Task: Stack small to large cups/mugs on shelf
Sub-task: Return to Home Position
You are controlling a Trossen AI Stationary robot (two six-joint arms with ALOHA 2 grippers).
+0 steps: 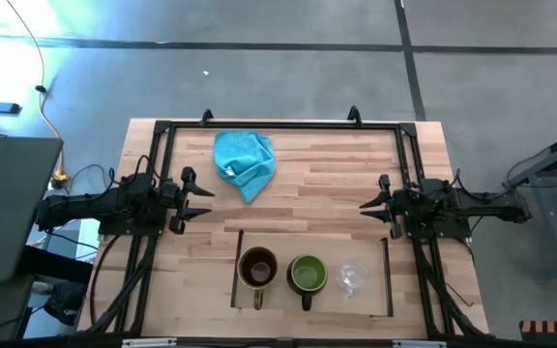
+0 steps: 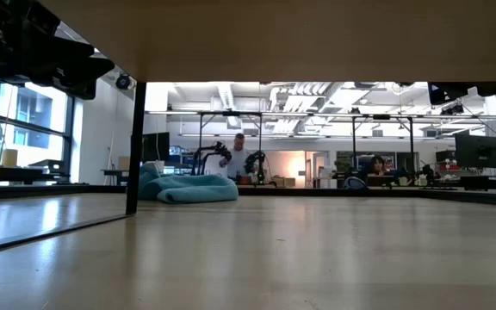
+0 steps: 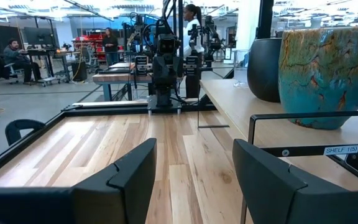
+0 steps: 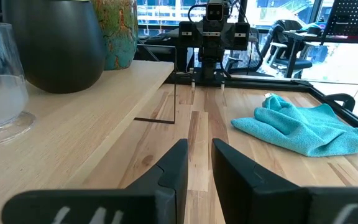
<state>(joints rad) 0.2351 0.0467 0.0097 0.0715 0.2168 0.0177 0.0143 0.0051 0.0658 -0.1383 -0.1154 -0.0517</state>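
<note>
On the pale wooden shelf (image 1: 366,253) at the table's near edge, three vessels stand side by side on their bases. The brown mug (image 1: 257,269) is at the left, the green mug (image 1: 307,275) in the middle, and the clear glass cup (image 1: 353,277) at the right. My left gripper (image 1: 199,198) hovers level at the table's left side, about half open with nothing between its fingers. My right gripper (image 1: 367,205) hovers level at the right side. Its fingers (image 4: 199,165) stand a narrow gap apart and hold nothing. Both grippers are clear of the shelf.
A crumpled turquoise cloth (image 1: 245,162) lies on the table toward the far edge, left of centre. A dark frame (image 1: 278,126) runs around the tabletop. The shelf stands raised on thin dark rails (image 3: 251,134) at its short sides. Bare planks (image 1: 298,198) lie between the grippers.
</note>
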